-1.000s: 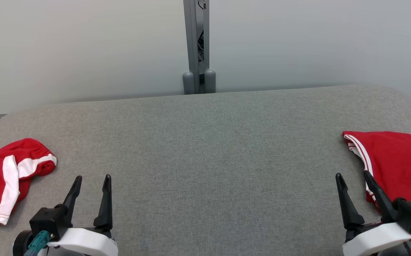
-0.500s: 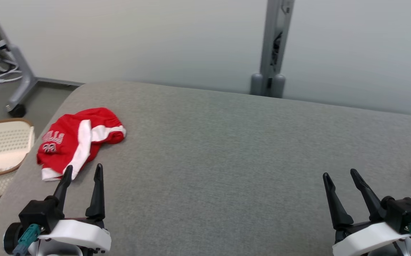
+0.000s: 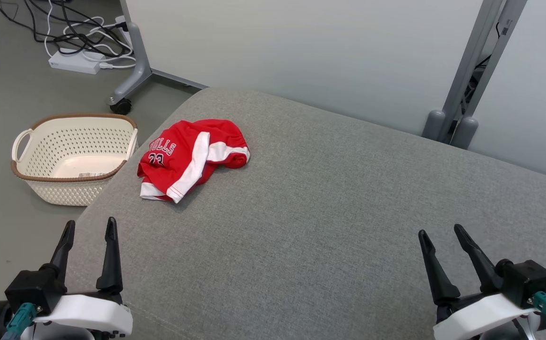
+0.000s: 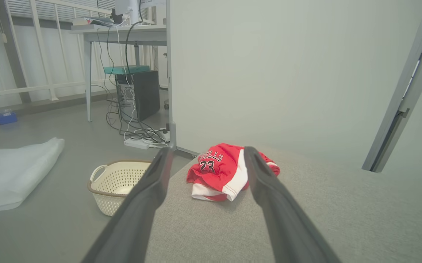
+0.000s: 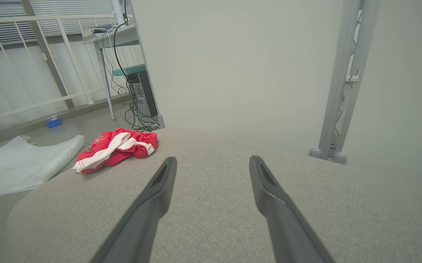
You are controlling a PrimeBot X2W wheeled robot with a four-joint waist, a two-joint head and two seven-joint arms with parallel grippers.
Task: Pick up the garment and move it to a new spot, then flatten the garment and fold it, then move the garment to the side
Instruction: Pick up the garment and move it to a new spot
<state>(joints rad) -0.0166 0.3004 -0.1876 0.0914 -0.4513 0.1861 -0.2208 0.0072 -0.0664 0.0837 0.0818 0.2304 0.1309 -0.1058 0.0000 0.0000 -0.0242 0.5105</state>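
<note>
Both grippers hover well above the grey table (image 3: pixel 329 226), fingers pointing forward; left gripper (image 3: pixel 89 227) and right gripper (image 3: pixel 438 230) both gape empty. The red shorts (image 3: pixel 190 156) lie crumpled ahead of the left one.

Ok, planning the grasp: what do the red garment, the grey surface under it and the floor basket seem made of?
Red garment: thin soft fabric, likely sports polyester; it slumps in crumpled folds. Grey surface: matte woven cloth with fine texture, seemingly padded given rounded edges. Basket: cream plastic, probably; rigid perforated walls, brown rim.
</note>
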